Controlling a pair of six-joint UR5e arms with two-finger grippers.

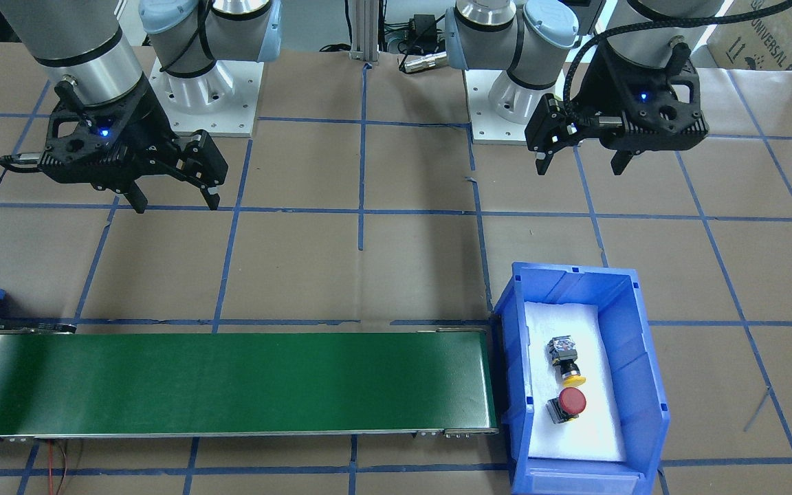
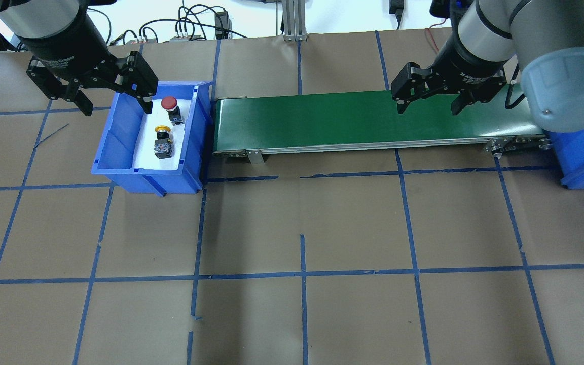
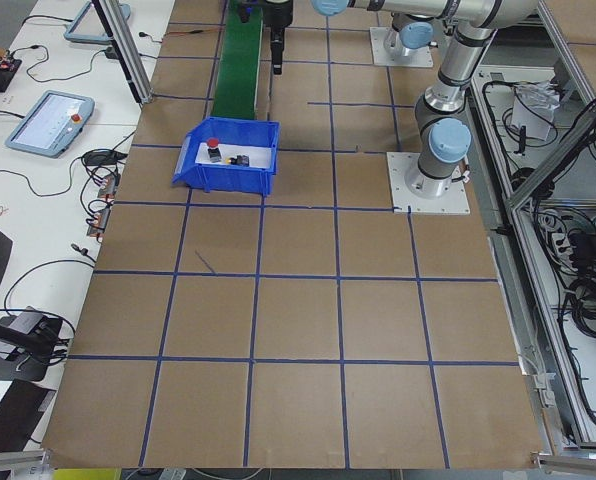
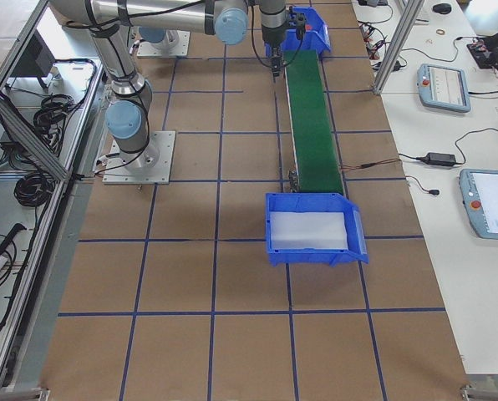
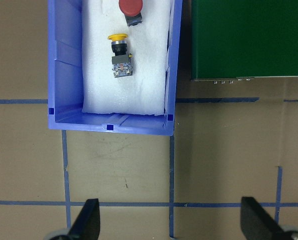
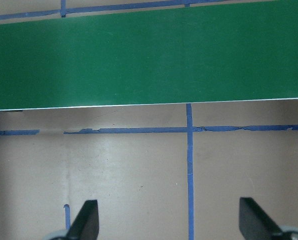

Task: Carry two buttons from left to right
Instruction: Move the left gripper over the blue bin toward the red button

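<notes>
Two buttons lie on white foam in a blue bin (image 1: 578, 275) on my left side. The red-capped button (image 1: 570, 402) is on the far side and the yellow-capped button (image 1: 566, 361) on the near side. Both show in the overhead view, red (image 2: 170, 104) and yellow (image 2: 162, 142), and in the left wrist view, red (image 5: 130, 6) and yellow (image 5: 120, 55). My left gripper (image 1: 580, 168) is open and empty, high above the table on the robot side of the bin. My right gripper (image 1: 177, 204) is open and empty, high on the robot side of the belt.
A green conveyor belt (image 1: 231, 381) runs from the left bin to a second blue bin (image 2: 583, 162) at its right end; that bin's foam (image 4: 307, 230) holds nothing. Brown paper with blue tape lines covers the table.
</notes>
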